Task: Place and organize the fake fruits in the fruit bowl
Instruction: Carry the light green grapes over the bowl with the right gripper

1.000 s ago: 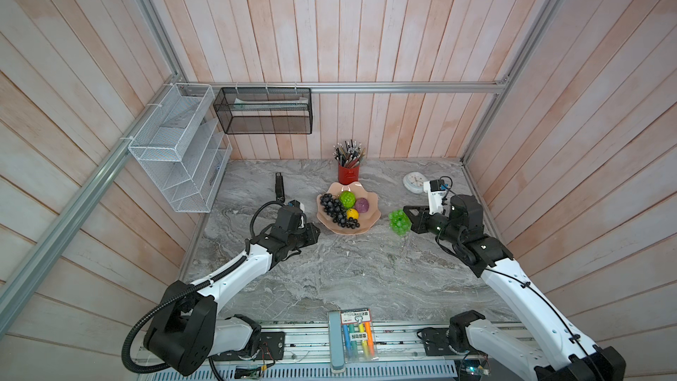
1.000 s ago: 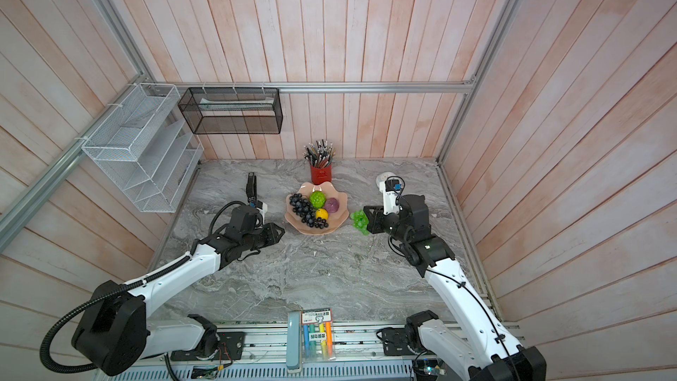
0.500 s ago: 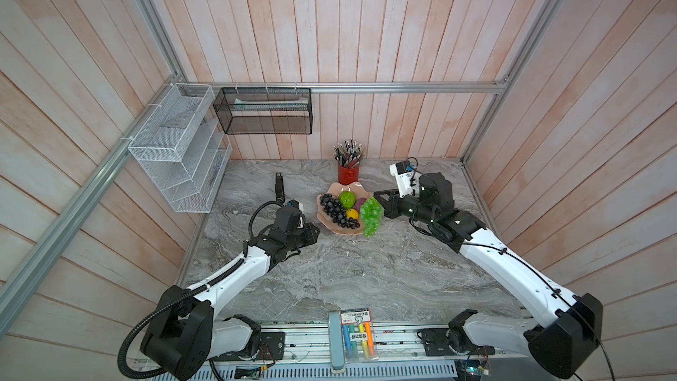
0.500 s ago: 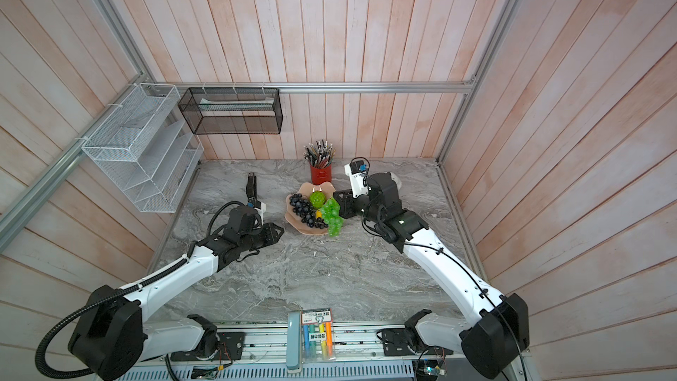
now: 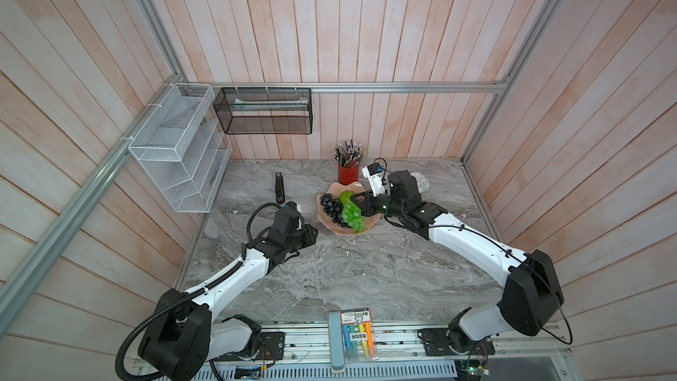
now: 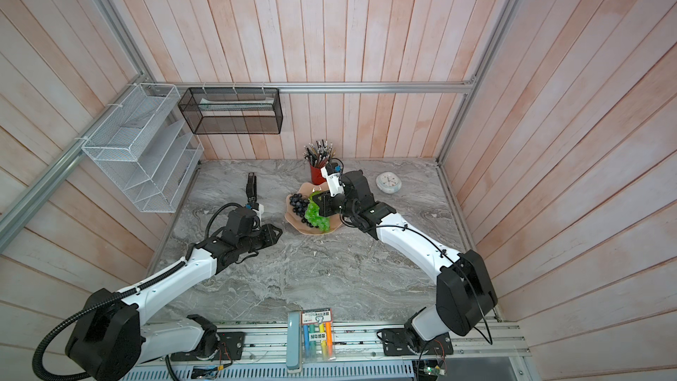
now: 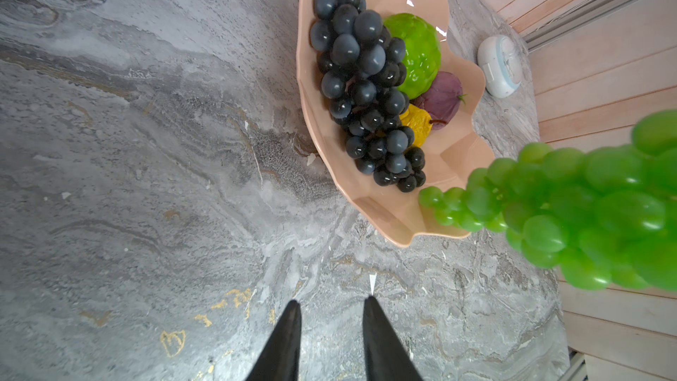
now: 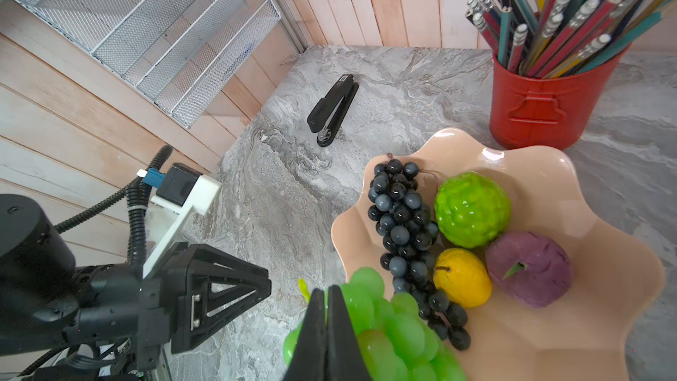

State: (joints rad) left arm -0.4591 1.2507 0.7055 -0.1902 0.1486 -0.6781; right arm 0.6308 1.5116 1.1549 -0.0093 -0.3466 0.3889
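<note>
Five plastic fruits were counted. Four lay in the one glossy, wavy-rimmed pink fruit bowl (image 8: 604,287): a dark grape bunch (image 8: 403,221), a bumpy lime-green fruit (image 8: 472,210), a smooth yellow fruit (image 8: 462,278) and a matte purple fruit (image 8: 529,274). I noted the right pincer (image 8: 326,324) clenched on the green grape bunch (image 8: 395,328), suspended over the bowl's rim. The left pincer (image 7: 331,309) stood parted and empty above the marbled worktop (image 7: 146,177), beside the bowl.

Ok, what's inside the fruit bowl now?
Four fruits lie in the fruit bowl: dark grape bunch, bumpy lime-green fruit, yellow fruit, purple fruit. The green grape bunch hangs from the right tool over its rim, not set down. The dark bunch covers part of the yellow fruit.
</note>
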